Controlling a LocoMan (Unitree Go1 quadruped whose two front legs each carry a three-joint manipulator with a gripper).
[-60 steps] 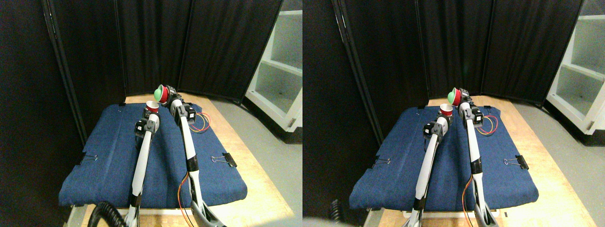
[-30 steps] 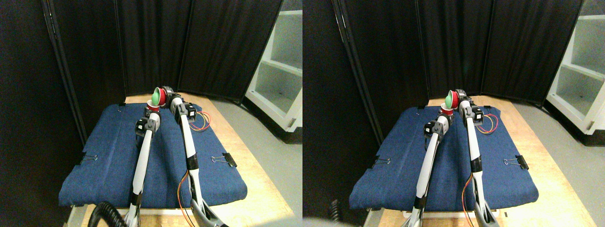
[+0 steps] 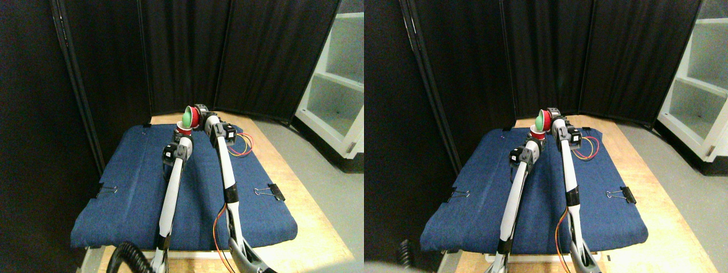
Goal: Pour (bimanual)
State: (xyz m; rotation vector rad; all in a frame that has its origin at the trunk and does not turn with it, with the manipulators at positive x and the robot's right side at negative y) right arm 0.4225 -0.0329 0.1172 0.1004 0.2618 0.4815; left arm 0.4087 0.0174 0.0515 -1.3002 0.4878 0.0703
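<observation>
Red cup w/ green inside (image 3: 188, 117), tipped left, mouth over upright red cup (image 3: 182, 131)

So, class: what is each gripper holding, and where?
Right gripper: tipped red cup, by its base end. Left gripper: upright red cup, low on its body.

table (image 3: 296, 227): pale wood, looking smooth with a light sheen along the bare right edge.
blue cloth (image 3: 131, 187): matt woven fabric, looking soft, lying over the table with slight wrinkles.
binder clips (image 3: 272, 191): black painted metal with thin bright wire handles, gripping the cloth's edges.
red cup (image 3: 191, 116): glossy plastic, catching light; my right arm is carrying it.
lower cup (image 3: 181, 130): red plastic with a pale rim.
my arms (image 3: 170, 187): smooth pale plastic shells with dark matt joints.
wires (image 3: 243, 145): glossy coloured plastic insulation.
curtain panels (image 3: 182, 51): black matt cloth, hanging in folds.
shelf unit (image 3: 335, 85): white painted, smooth, slightly satin.
</observation>
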